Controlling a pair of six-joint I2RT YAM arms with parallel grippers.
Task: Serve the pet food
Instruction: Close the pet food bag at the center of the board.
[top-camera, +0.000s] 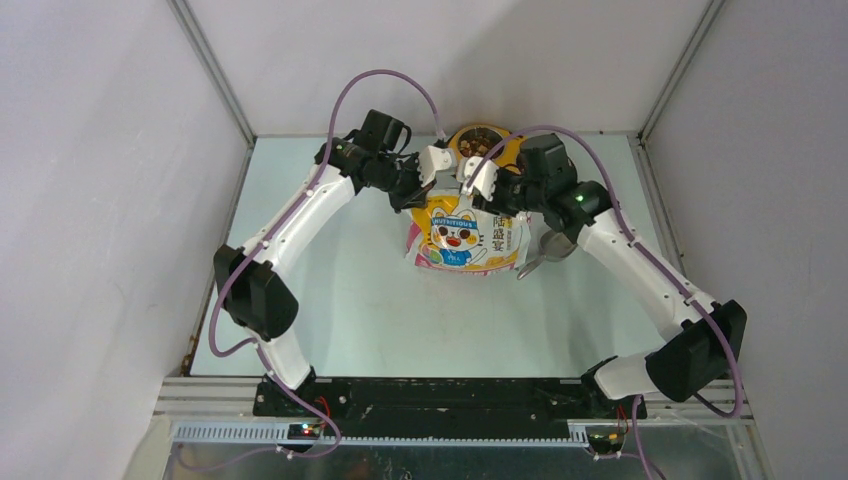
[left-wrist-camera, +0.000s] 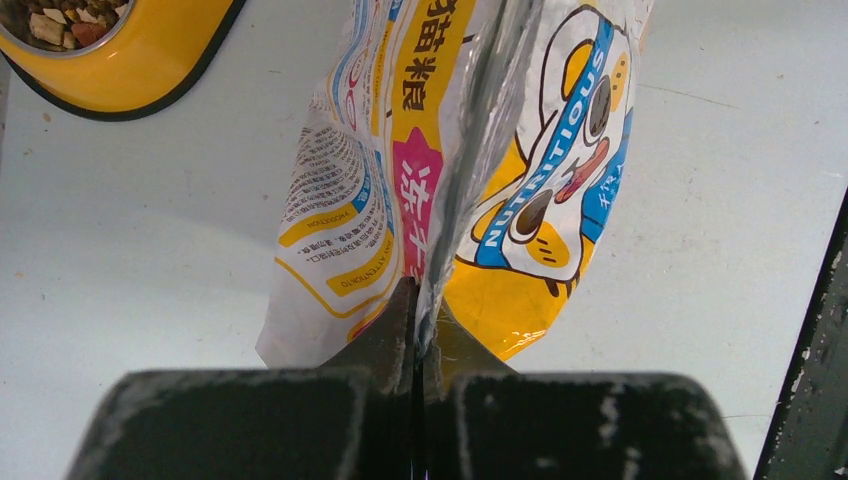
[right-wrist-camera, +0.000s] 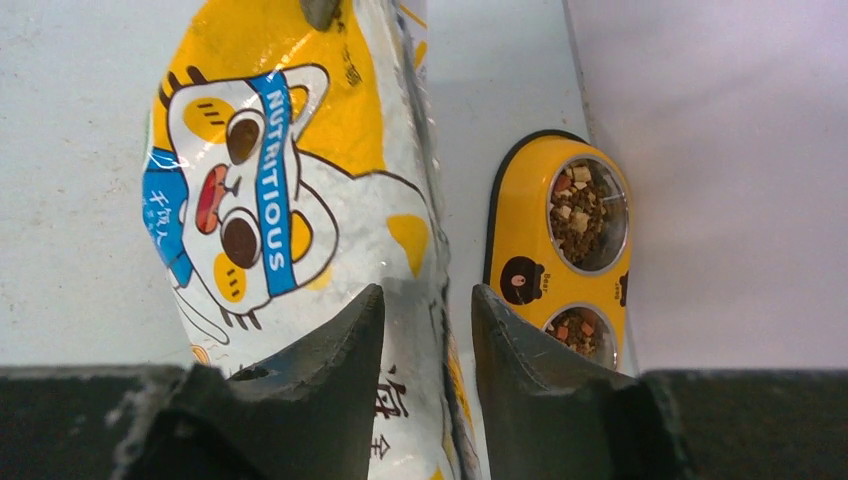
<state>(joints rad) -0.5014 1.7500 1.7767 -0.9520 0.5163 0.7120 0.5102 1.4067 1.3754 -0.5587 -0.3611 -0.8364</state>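
Note:
The glossy cat-printed bag (top-camera: 465, 235) stands at the middle of the table, just in front of the yellow double-bowl feeder (top-camera: 482, 146). My left gripper (left-wrist-camera: 420, 325) is shut on the bag's edge seam (left-wrist-camera: 470, 170). My right gripper (right-wrist-camera: 428, 305) is open, its two fingers either side of the bag's (right-wrist-camera: 290, 190) other edge without squeezing it. Brown and tan kibble lies in both feeder bowls (right-wrist-camera: 585, 205), and shows in the left wrist view (left-wrist-camera: 60, 22) too. In the top view both grippers, left (top-camera: 437, 166) and right (top-camera: 480, 180), sit at the bag's top.
A grey metal scoop (top-camera: 546, 249) lies on the table to the right of the bag, partly under my right arm. The feeder (right-wrist-camera: 525, 215) stands against the back wall. White walls close the table on the left, right and back.

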